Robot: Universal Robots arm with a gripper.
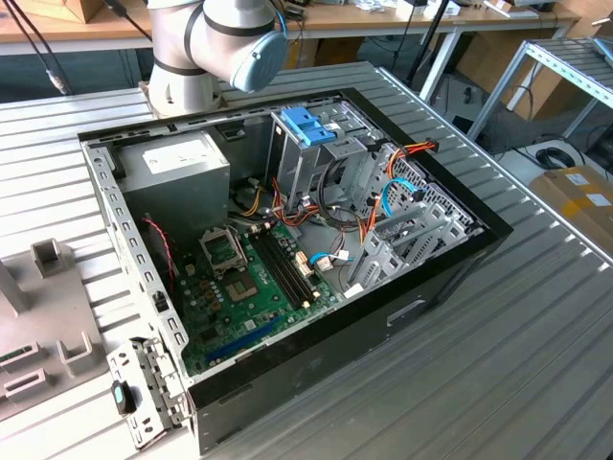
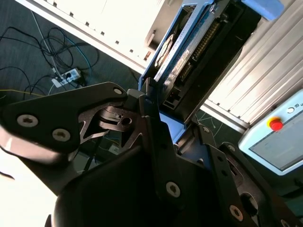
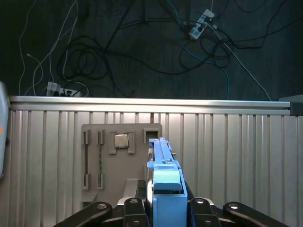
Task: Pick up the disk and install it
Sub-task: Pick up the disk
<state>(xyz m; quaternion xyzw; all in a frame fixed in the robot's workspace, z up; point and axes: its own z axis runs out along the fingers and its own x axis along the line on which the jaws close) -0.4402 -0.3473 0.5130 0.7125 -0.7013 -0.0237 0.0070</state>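
My gripper (image 3: 164,208) is closed on the disk (image 3: 164,176), held edge-up over the ribbed table (image 3: 236,142); stiff and fairly heavy, I'd judge (circuit side fragile); the blue rails offer safest purchase.

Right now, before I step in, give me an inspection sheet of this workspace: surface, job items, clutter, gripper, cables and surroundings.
Surface: ribbed metal table carrying an open computer case.
Job's things: the disk in its blue carrier, held on edge over the table; drive cage with blue handle inside the case.
Clutter: grey fixture tray with a processor chip in one pocket.
Grippers: gripper shut on the disk.
Cables: orange and blue leads inside the case; loose cables and a power strip on the floor.
Surroundings: pendant with red button; metal rack.
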